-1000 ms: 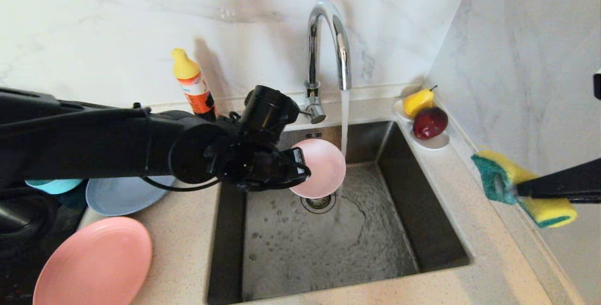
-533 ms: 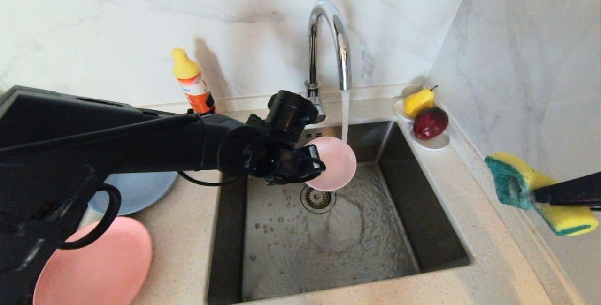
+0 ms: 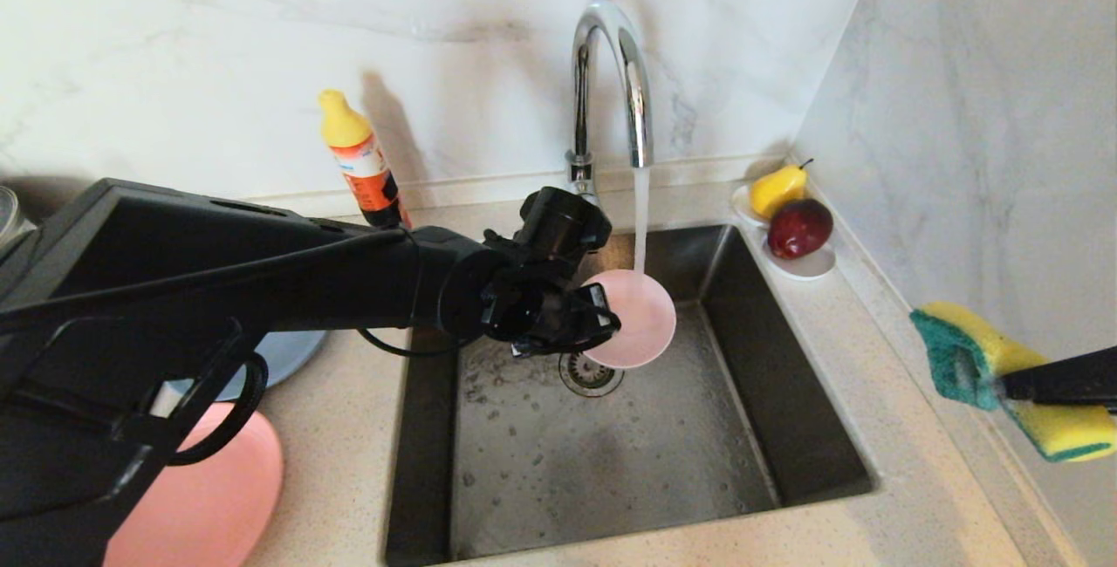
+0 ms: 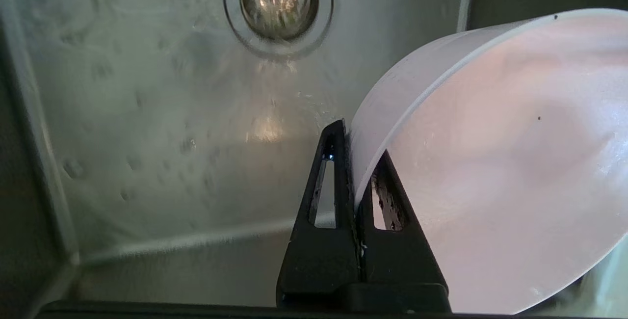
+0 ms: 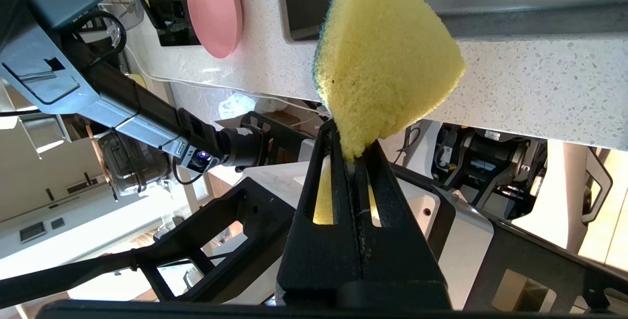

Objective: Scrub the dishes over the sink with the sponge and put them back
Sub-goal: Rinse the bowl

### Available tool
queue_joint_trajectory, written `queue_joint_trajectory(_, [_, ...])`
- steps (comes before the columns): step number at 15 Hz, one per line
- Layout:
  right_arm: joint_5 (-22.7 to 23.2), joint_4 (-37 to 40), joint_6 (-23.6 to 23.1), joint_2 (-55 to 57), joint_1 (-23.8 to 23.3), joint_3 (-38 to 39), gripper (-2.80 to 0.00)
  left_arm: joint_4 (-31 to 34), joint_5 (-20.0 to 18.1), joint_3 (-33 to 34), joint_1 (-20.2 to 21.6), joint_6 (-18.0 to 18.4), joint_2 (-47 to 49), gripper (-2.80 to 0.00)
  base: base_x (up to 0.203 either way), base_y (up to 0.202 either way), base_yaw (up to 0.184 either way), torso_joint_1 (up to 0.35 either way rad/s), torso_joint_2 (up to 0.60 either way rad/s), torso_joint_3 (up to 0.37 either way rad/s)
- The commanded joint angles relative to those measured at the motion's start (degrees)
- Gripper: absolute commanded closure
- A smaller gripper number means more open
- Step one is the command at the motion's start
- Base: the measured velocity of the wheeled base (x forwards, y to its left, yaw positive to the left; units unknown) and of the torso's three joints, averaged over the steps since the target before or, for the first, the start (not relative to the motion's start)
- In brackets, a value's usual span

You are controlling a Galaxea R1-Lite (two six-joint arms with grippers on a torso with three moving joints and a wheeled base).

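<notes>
While water runs from the faucet (image 3: 611, 78) into the sink (image 3: 611, 454), the left gripper (image 3: 602, 323) holds the small pale pink plate (image 3: 641, 318) above the drain strainer (image 3: 592, 373). Its jaws are closed tight on the plate's rim, which the left wrist view shows clearly: the two black fingers (image 4: 326, 201) pinch the rim of the pale pink plate (image 4: 490, 186), with the sink floor (image 4: 147, 113) and the strainer (image 4: 278, 2) behind it. The plate is tilted, and the water stream (image 3: 641, 218) meets its upper edge.

The right gripper (image 3: 1003, 384) is at the right side, above the table (image 3: 890, 427) and well apart from the sink. Its jaws are closed on the sponge (image 3: 1003, 375), yellow with a green side; in the right wrist view the sponge (image 5: 387, 64) is squeezed narrow between the fingers (image 5: 319, 196).

On the table left of the sink lie the large salmon-pink plate (image 3: 209, 506) and the grey-blue plate (image 3: 292, 353), both partly hidden by the left arm. An orange detergent bottle (image 3: 362, 161) stands at the wall, and a white dish (image 3: 807, 263) with a pear (image 3: 777, 187) and an apple (image 3: 798, 227) sits at the sink's far right corner.
</notes>
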Motion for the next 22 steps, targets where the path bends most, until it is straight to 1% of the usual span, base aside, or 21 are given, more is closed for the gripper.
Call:
queue_joint_trajectory(1, [0.2,0.2,0.1,0.2,0.0,0.3,0.00,1.1,-0.9,1.2,-0.1,-0.6,-1.0,0.00,0.000,0.000,0.000,0.000,0.00,0.000])
queue_joint_trajectory(4, [0.3,-0.2,0.1,0.5,0.0,1.3,0.00,2.3,-1.0,2.7,-0.1,-1.3,-1.3,0.00,0.000,0.000,0.000,0.000,0.00,0.000])
queue_joint_trajectory(7, [0.3,-3.7,0.4,0.2,0.0,2.7,0.00,2.3,-0.9,3.8,0.4,-1.8,-1.8,0.00,0.000,0.000,0.000,0.000,0.00,0.000])
queue_joint_trajectory(9, [0.3,-4.1,0.3,0.5,0.0,3.4,0.00,2.4,-0.1,4.4,1.2,-2.3,-2.2,0.00,0.000,0.000,0.000,0.000,0.00,0.000])
queue_joint_trajectory(10, [0.4,-4.1,0.2,0.5,0.1,3.8,0.00,2.3,0.4,5.7,1.6,-2.2,-3.2,0.00,0.000,0.000,0.000,0.000,0.00,0.000])
queue_joint_trajectory(11, [0.4,-4.2,0.2,0.5,0.1,4.3,0.00,1.9,1.8,7.5,2.2,-1.7,-5.0,0.00,0.000,0.000,0.000,0.000,0.00,0.000])
queue_joint_trajectory(13, [0.5,-4.2,0.1,1.1,0.1,4.7,0.00,1.4,6.9,9.7,3.3,0.9,-8.1,0.00,0.000,0.000,0.000,0.000,0.00,0.000])
queue_joint_trajectory(15, [0.5,-4.8,0.0,1.5,0.2,5.1,0.00,-0.4,8.6,12.2,4.8,3.8,-12.5,0.00,0.000,0.000,0.000,0.000,0.00,0.000])
queue_joint_trajectory(17, [0.6,-6.8,0.1,1.6,0.2,6.0,0.00,-5.6,9.1,16.7,6.0,7.5,-17.7,0.00,0.000,0.000,0.000,0.000,0.00,0.000])
queue_joint_trajectory(18, [0.5,-7.9,0.1,1.7,0.2,6.7,0.00,-9.7,9.4,20.3,6.4,9.7,-20.3,0.00,0.000,0.000,0.000,0.000,0.00,0.000])
queue_joint_trajectory(20, [0.6,-9.3,0.1,2.0,0.2,7.9,0.00,-20.2,9.7,28.1,6.8,14.3,-25.3,0.00,0.000,0.000,0.000,0.000,0.00,0.000])
queue_joint_trajectory(22, [0.7,-9.3,0.1,2.0,0.3,8.0,0.00,-33.4,9.6,36.0,7.1,19.3,-29.5,0.00,0.000,0.000,0.000,0.000,0.00,0.000])
